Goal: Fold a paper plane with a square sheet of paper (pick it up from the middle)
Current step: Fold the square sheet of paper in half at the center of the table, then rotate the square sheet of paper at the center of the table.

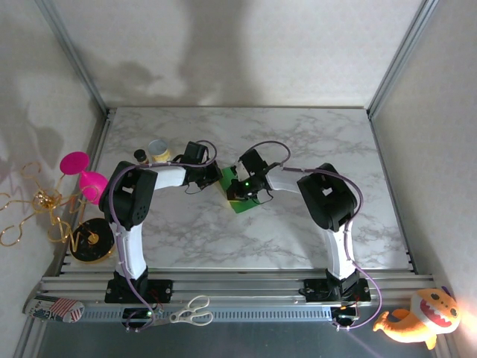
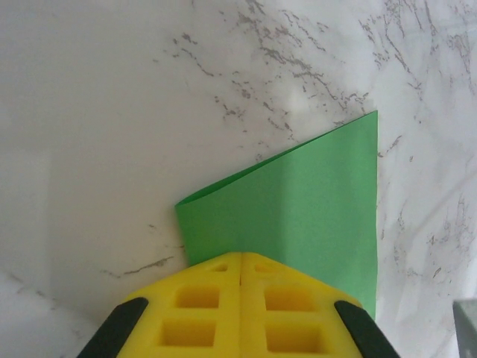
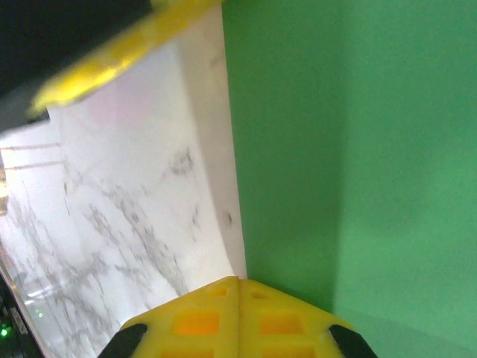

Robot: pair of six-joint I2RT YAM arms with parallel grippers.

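The left gripper (image 2: 240, 259) has its yellow fingers pressed together with no gap at the seam. Their tips sit on the near edge of the square sheet of paper (image 2: 313, 201), which spreads ahead of them and off to the right as a folded green wedge; whether a layer is nipped between the tips I cannot tell. The right gripper (image 3: 238, 282) is likewise closed, tips at the paper's edge, with the green surface lying ahead and to its right and a yellow finger (image 3: 112, 63) of the left gripper just across a strip of bare marble. From above, the two grippers meet nose to nose over the sheet near the middle of the table (image 1: 313, 142), the right one nearer it. I judge the next crease turns on the loose rolled fold at the wedge's left, slanting away from the left tips. Each forearm reaches inward from a raised elbow, wrist bent down toward the paper
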